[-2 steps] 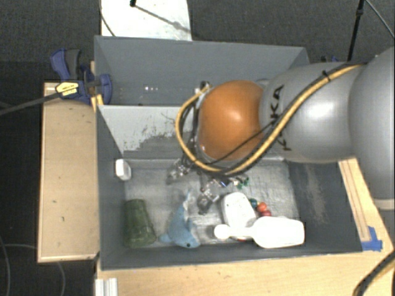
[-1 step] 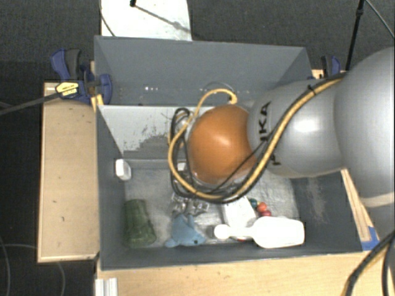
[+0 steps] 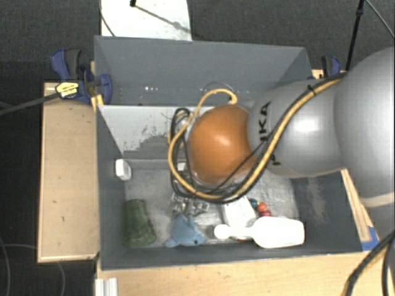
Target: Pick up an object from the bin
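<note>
My gripper [image 3: 187,205] hangs below the arm's orange cover, in the front middle of the bin. Its metal tip stands just above a pale blue, soft-looking thing [image 3: 184,234] that lies on the bin floor near the front wall. I cannot tell whether it touches the blue thing. To the right lie a white boxy piece [image 3: 239,213] and a white plastic bottle [image 3: 273,232] lying on its side, cap pointing left. A dark green lumpy thing [image 3: 137,223] lies to the left of the blue one.
A small white block [image 3: 123,169] sits against the left wall. Small red and orange bits [image 3: 263,210] lie behind the bottle. The arm with its cables covers the bin's middle and right back.
</note>
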